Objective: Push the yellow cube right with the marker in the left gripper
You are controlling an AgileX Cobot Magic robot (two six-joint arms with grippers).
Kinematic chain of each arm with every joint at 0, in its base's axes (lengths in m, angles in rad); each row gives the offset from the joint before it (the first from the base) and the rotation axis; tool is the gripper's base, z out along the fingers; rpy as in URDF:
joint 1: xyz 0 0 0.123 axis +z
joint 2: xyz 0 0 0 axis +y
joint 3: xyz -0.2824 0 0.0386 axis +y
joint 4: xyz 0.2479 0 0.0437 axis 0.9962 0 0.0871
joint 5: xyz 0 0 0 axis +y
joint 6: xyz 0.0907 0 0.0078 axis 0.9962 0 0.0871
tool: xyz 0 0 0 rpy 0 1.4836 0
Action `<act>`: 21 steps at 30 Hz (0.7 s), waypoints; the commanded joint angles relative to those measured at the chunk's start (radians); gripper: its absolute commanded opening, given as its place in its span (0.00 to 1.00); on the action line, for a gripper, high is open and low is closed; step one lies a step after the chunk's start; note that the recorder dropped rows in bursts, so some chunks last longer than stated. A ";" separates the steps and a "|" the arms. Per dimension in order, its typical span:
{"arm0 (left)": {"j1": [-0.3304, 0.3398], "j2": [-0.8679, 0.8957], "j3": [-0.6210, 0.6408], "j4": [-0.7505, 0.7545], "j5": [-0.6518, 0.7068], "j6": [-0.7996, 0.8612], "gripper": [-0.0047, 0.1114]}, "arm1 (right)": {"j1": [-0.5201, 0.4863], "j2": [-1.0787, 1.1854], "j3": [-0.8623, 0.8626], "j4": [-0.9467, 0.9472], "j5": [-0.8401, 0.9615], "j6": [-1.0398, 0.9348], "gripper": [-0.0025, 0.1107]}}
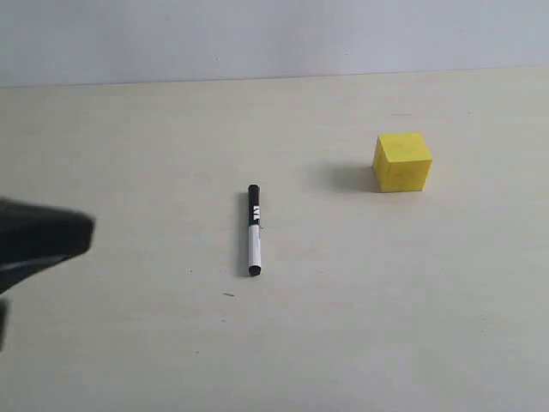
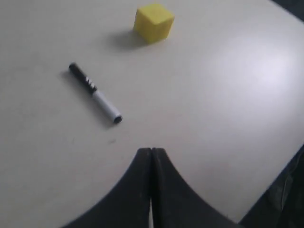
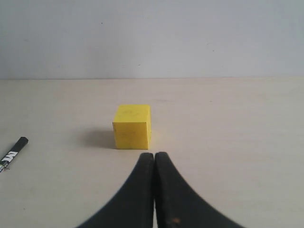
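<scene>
The marker (image 1: 254, 229) lies loose on the pale table, black cap end pointing away, white barrel toward the front; it also shows in the left wrist view as the marker (image 2: 95, 93) and at the edge of the right wrist view as the marker (image 3: 11, 154). The yellow cube (image 1: 402, 161) stands to its right and farther back. My left gripper (image 2: 151, 151) is shut and empty, hanging short of the marker; its dark bulk (image 1: 39, 240) enters at the left edge. My right gripper (image 3: 155, 155) is shut and empty, held high and well short of the yellow cube (image 3: 132, 126).
A plain light wall (image 1: 274, 34) rises behind the table's far edge. In the left wrist view the table edge (image 2: 280, 166) curves away near the dark floor, and the yellow cube (image 2: 153, 22) sits beyond the marker.
</scene>
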 commanded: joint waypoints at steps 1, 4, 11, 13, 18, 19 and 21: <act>-0.003 -0.177 0.041 0.003 0.278 0.003 0.04 | -0.006 -0.006 0.005 0.000 -0.008 -0.005 0.02; -0.003 -0.247 0.041 0.003 0.408 0.003 0.04 | -0.006 -0.006 0.005 0.000 -0.008 -0.005 0.02; -0.003 -0.316 0.041 0.003 0.494 0.003 0.04 | -0.006 -0.006 0.005 0.000 -0.008 -0.005 0.02; -0.003 -0.318 0.041 0.003 0.494 0.003 0.04 | -0.006 -0.006 0.005 0.000 -0.008 -0.005 0.02; 0.004 -0.318 0.041 0.008 0.489 0.009 0.04 | -0.006 -0.006 0.005 0.000 -0.008 -0.005 0.02; 0.022 -0.323 0.041 0.008 0.472 0.024 0.04 | -0.006 -0.006 0.005 0.000 -0.008 -0.005 0.02; 0.084 -0.341 0.041 0.008 0.394 0.036 0.04 | -0.006 -0.006 0.005 0.000 -0.008 -0.005 0.02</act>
